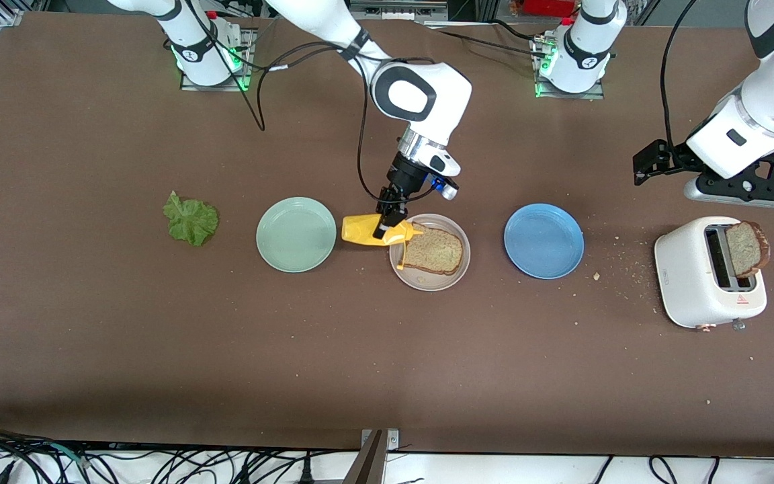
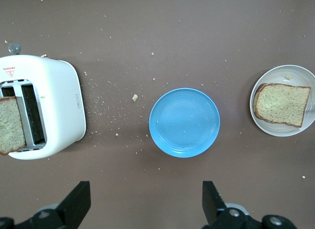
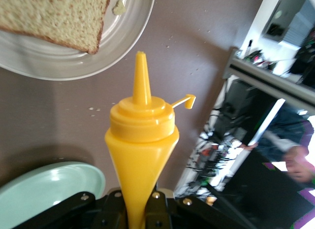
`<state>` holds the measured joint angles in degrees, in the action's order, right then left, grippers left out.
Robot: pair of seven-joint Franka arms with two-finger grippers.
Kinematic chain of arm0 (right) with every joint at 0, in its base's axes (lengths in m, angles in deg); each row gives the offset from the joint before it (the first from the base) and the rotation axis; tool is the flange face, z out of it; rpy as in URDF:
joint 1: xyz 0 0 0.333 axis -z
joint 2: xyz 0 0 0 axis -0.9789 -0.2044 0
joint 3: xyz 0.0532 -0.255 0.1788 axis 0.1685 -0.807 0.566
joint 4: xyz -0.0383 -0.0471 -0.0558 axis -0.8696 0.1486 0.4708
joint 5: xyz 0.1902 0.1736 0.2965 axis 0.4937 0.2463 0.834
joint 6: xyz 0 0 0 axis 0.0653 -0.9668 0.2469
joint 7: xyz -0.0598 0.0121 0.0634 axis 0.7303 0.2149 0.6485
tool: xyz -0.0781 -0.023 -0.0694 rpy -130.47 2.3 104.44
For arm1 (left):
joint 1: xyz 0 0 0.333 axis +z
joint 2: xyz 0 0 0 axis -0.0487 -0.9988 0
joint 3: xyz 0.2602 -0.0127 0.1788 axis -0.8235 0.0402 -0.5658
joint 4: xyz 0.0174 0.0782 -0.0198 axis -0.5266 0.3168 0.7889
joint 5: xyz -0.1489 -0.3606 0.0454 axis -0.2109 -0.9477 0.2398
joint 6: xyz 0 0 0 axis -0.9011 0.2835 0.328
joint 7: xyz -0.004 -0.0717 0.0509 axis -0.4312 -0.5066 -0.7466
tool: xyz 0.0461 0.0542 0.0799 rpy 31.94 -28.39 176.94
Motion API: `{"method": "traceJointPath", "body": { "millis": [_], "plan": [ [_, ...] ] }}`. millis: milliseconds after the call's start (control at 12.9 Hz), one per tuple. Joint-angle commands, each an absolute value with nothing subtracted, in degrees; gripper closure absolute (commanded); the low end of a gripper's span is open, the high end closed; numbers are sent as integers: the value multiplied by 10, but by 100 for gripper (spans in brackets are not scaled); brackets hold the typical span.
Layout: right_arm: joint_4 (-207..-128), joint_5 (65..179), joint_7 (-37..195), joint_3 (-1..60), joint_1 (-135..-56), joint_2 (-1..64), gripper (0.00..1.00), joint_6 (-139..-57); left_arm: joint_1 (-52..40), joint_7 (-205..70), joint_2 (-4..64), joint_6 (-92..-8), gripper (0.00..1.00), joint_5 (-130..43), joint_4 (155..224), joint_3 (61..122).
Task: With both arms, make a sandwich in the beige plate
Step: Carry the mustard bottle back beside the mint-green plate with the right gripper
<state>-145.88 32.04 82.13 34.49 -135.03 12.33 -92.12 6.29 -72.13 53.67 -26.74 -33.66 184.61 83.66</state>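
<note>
One bread slice (image 1: 433, 251) on the beige plate (image 1: 457, 274), right gripper (image 1: 387, 225) clamped on a yellow sauce bottle (image 1: 368, 230) hiding the plate's rim, left gripper (image 2: 146, 202) spread wide, empty, above the table near the toaster (image 1: 696, 282), fingertips cut off.

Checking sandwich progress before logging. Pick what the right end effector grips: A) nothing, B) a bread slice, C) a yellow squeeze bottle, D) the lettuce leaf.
C: the right end effector is shut on the yellow bottle, tipped with its nozzle over the beige plate's rim beside the bread.
</note>
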Motion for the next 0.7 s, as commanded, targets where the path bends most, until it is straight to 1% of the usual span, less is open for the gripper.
{"method": "traceJointPath", "body": {
  "millis": [0,232,387,618],
  "plan": [
    [-1507,467,824,359,-1304,220,100,-931,66,-726,532,-255,0,-336,1832,837],
    [-1539,581,824,399,-1225,273,100,-934,66,-726,532,-255,0,-336,1832,837],
    [-1568,704,832,402,-1180,307,100,-934,67,-726,533,-255,0,-336,1832,837],
    [-1618,880,973,402,-1092,367,100,-934,66,-726,532,-255,0,-336,1832,837]
  ]
}}
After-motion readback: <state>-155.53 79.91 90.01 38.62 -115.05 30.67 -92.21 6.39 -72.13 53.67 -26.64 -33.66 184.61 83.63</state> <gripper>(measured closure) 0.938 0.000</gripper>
